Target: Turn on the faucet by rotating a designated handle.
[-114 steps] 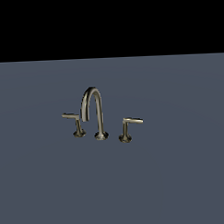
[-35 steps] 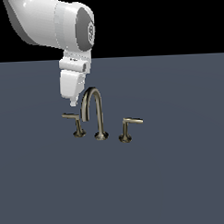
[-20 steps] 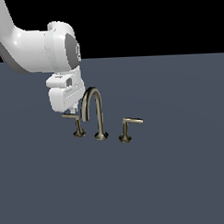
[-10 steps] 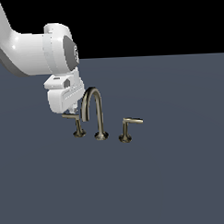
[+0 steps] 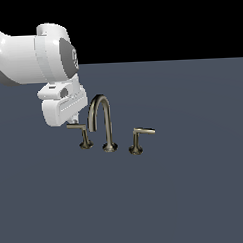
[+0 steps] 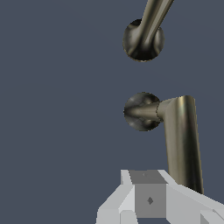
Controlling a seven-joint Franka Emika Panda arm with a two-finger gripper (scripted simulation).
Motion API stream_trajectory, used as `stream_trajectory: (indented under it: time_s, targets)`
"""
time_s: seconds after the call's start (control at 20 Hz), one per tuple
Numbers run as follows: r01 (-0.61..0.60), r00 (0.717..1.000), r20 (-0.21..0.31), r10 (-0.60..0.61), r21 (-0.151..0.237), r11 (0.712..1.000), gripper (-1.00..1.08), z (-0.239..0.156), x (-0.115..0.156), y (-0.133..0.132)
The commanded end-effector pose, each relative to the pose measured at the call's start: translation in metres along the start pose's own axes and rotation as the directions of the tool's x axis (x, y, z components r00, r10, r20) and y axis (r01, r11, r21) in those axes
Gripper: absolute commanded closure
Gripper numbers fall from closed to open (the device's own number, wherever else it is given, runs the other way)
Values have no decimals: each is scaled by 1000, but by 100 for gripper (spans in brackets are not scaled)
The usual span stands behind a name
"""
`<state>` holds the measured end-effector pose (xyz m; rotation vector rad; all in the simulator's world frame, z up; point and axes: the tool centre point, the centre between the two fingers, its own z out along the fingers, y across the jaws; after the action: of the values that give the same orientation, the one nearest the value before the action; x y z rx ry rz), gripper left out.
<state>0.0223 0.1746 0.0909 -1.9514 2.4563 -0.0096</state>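
The handle [image 5: 82, 134], a dull brass lever on a flared stem, is seen on the bench [image 5: 196, 190] at the exterior view's left of the faucet [image 5: 104, 125]. Its thin bar lies horizontal, pointing left. The pincer [image 5: 69, 122] is poised at the bar's tip; its opening cannot be told.

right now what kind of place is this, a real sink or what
Likely a bare simulated test scene, not a real sink: a brass faucet with two lever handles stands on a flat slate-grey surface under a black void, with no basin.
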Motion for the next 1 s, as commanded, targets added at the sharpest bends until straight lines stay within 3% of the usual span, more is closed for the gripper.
stream_trajectory:
  time_s: [0.0,0.05,0.85,0.95]
  targets:
    - [9,1000,0,-9,-8,1000,108,0,-8,12]
    - [4,1000,-4,-4,4,1000,108,0,-2,3]
    - [9,1000,0,-9,-7,1000,108,0,4,53]
    - [6,1000,-4,-6,5,1000,108,0,5,45]
